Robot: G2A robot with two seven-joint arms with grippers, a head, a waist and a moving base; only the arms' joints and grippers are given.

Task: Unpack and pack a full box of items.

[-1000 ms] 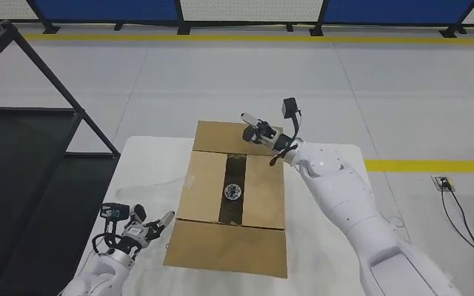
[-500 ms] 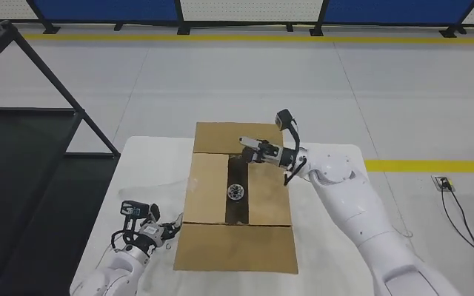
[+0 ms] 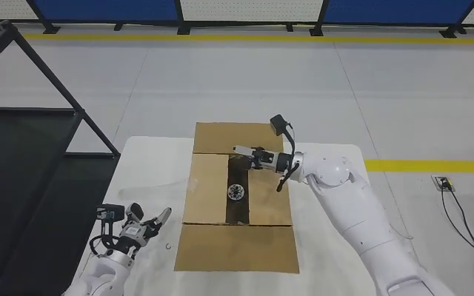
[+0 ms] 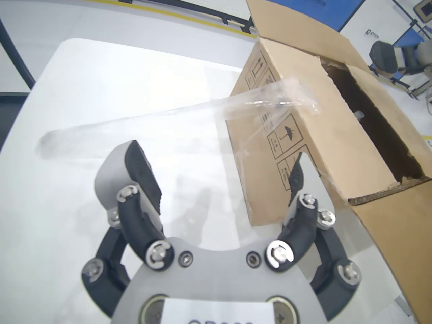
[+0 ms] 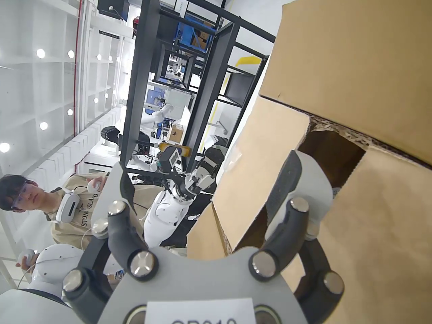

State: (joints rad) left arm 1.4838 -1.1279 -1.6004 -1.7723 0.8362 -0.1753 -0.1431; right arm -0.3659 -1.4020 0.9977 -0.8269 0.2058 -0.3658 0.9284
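We show the left claw [image 4: 216,151] wide open, empty, box [image 4: 303,126] just beside it; right claw [image 5: 207,166] open, empty, over the flap gap [image 3: 236,172], a round item [image 3: 234,192] beneath.

1 box [image 3: 205,189], 4 flaps. 1 round item [image 3: 235,192] in its gap. 1 clear tape strip [image 4: 175,114]. 1 table [image 3: 148,174]. 2 grippers: left gripper [image 4: 217,153], right gripper [image 5: 207,166].
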